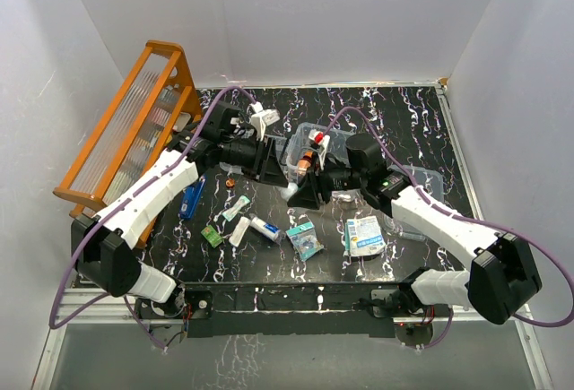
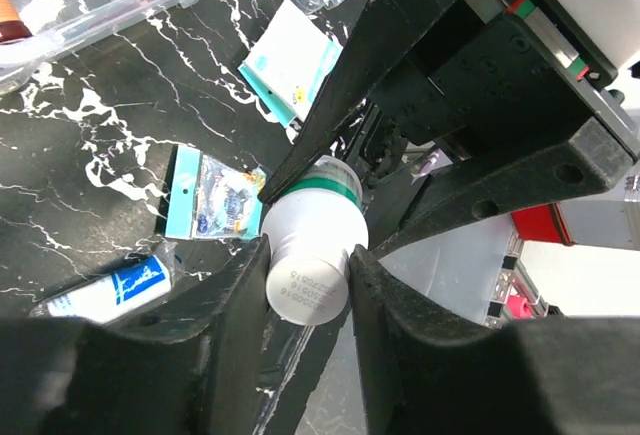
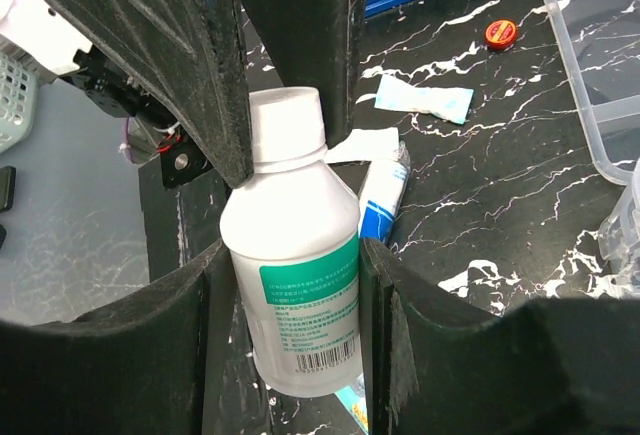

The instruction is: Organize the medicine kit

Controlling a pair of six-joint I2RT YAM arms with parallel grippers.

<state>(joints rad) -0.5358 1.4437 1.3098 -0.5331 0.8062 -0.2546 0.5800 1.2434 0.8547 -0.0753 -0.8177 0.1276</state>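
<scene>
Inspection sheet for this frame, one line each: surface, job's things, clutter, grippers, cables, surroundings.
Surface: black white-veined tabletop, crowded.
Job's things: clear plastic medicine kit box mid-table; white green-labelled bottle held between both grippers.
Clutter: teal packets, blue-white tube, small red cap, scattered.
Grippers: left gripper clamps the bottle's cap end; right gripper closed on its body.
Cables: purple cables loop off both arms.
Surroundings: orange wooden rack left; white walls.

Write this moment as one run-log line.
step: bottle handover | left jaws: shut on bottle cap end | right jaws: shut on bottle body | bottle: held off table
</scene>
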